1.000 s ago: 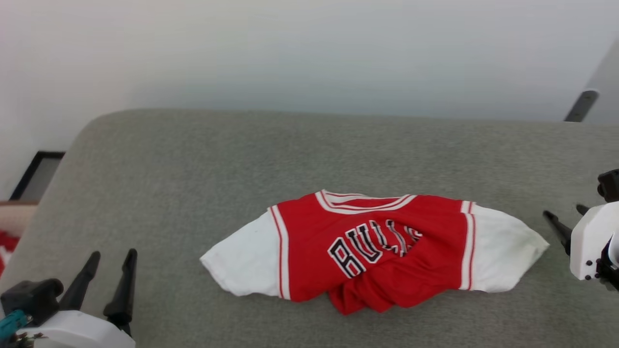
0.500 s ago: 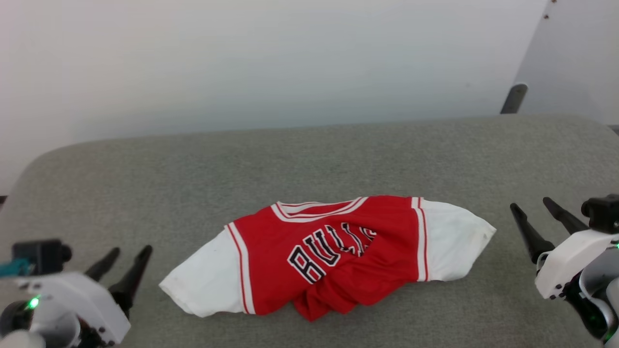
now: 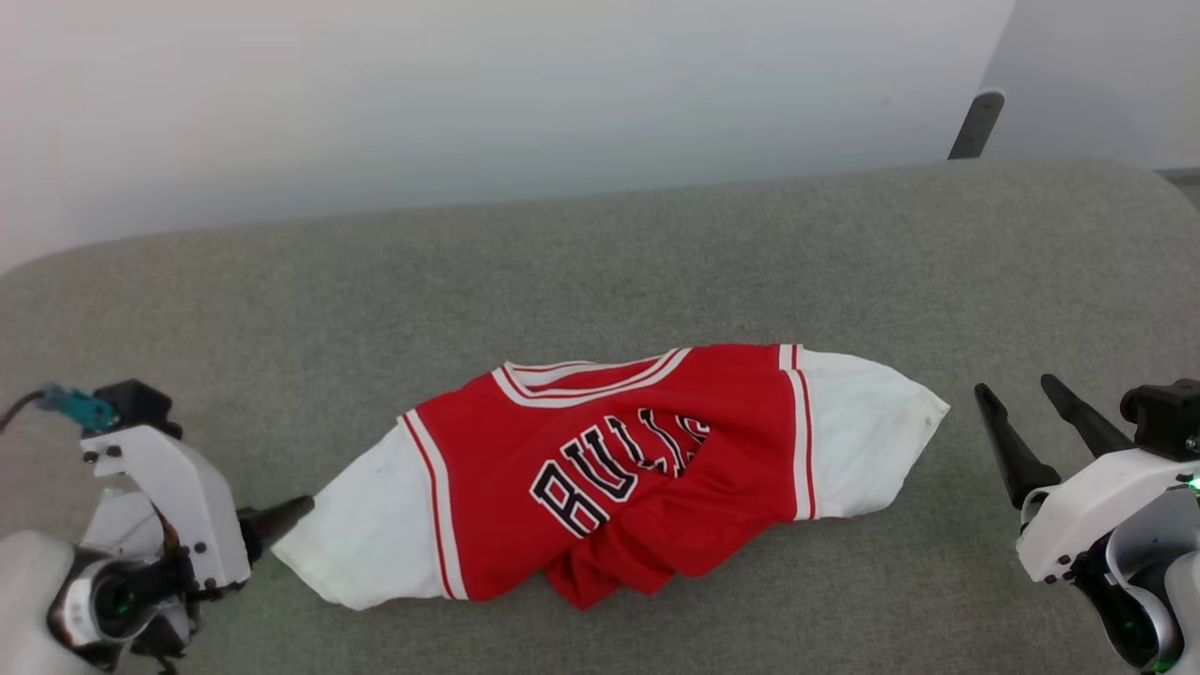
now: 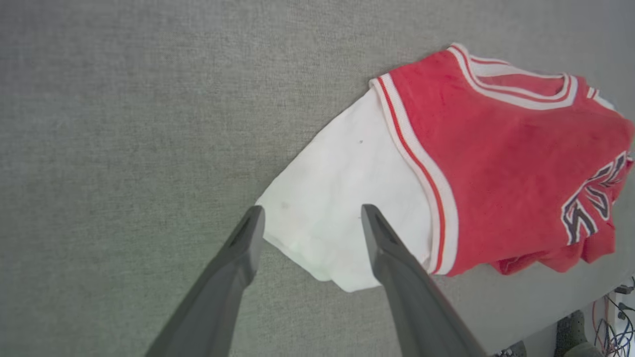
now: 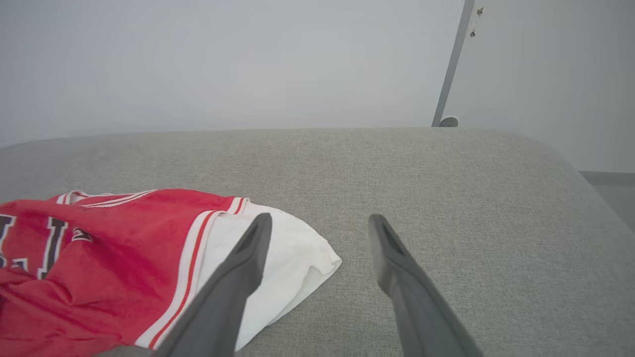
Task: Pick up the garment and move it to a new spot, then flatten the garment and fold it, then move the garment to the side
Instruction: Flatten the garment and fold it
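The garment (image 3: 741, 422) lies crumpled on the grey padded surface (image 3: 600, 262), red chest up, black letters showing, and its hem bunched toward the front. Its white sleeves spread left and right. My left gripper (image 3: 298, 511) is low at the tip of the left sleeve (image 3: 361, 534). In the left wrist view it (image 4: 311, 213) stands open, the fingers straddling that sleeve's end (image 4: 337, 218) of the garment (image 4: 496, 148). My right gripper (image 3: 1014, 386) is open, a little right of the right sleeve (image 3: 862, 431). In the right wrist view it (image 5: 320, 218) hangs just beyond the sleeve's tip (image 5: 302, 258) of the garment (image 5: 99, 248).
A pale wall runs behind the padded surface. A dark metal post (image 3: 975, 122) stands at its back right corner, also the post (image 5: 454, 59) in the right wrist view. The surface's front edge drops off near cables on the floor (image 4: 615, 307).
The head camera has shifted, so the whole picture moved. My left gripper has turned toward the garment and come down at the left sleeve's end. The right gripper stays open beside the right sleeve.
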{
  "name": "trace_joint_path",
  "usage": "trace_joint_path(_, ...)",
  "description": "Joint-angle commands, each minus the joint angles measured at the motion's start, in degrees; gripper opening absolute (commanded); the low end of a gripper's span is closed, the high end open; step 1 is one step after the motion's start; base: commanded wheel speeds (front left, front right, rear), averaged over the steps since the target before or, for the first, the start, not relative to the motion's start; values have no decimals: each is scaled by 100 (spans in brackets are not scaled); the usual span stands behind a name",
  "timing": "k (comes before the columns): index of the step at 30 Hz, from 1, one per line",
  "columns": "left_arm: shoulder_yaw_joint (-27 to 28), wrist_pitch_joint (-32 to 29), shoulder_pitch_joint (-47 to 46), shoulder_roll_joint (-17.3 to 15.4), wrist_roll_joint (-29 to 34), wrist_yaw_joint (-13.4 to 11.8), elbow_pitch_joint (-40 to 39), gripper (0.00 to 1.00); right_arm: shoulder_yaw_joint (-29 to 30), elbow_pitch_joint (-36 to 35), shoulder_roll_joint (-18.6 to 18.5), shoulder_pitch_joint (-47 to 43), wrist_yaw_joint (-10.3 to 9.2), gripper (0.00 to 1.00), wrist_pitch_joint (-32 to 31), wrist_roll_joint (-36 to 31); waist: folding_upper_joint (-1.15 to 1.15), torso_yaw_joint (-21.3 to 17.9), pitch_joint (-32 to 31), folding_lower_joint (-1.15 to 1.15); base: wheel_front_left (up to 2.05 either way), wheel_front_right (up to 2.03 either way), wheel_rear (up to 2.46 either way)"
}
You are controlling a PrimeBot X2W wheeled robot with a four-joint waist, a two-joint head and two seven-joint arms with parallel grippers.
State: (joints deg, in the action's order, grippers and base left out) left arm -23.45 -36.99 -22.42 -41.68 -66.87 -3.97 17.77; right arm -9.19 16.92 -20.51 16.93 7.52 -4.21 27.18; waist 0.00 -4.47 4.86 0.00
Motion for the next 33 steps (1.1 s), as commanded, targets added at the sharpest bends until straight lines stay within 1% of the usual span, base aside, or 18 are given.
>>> trace_joint_path(1, -26, -25, -59, 18, 47, 12, 23, 100, 43, -41, 36, -68, -6, 100, -11, -51, 0, -29, 71, 0, 0, 0, 0)
trace_joint_path(6, -280, -236, -352, 144, 201, 76, 657, 100, 206, -355, 166, -154, -6, 100, -200, -197, 0, -63, 216, 0, 0, 0, 0)
trace_joint_path(10, -401, -210, -549, 248, 306, 252, 1204, 100, 277, -554, 224, -189, -6, 100, -337, -255, 0, -87, 333, 0, 0, 0, 0)
trace_joint_path(17, -540, -147, -823, 603, 328, 551, 2055, 100, 404, -803, 284, -211, -6, 100, -551, -338, 0, -88, 486, 0, 0, 0, 0)
trace_joint_path(18, -560, -164, -849, 659, 302, 617, 2143, 1, 412, -823, 286, -188, -6, 100, -602, -346, 0, -89, 503, 0, 0, 0, 0)
trace_joint_path(22, -639, -120, -989, 834, 328, 813, 2402, 0, 392, -851, 210, 28, -6, 100, -789, -345, 0, -64, 564, 0, 0, 0, 0)
trace_joint_path(27, -691, -37, -1186, 954, 359, 940, 2644, 0, 306, -632, 107, 306, -6, 100, -1141, -241, 0, 19, 648, 0, 0, 0, 0)
trace_joint_path(33, -777, 68, -1437, 1113, 414, 1049, 2806, 0, 49, 48, -58, 789, -6, 100, -1771, 6, 0, 183, 791, 0, 0, 0, 0)
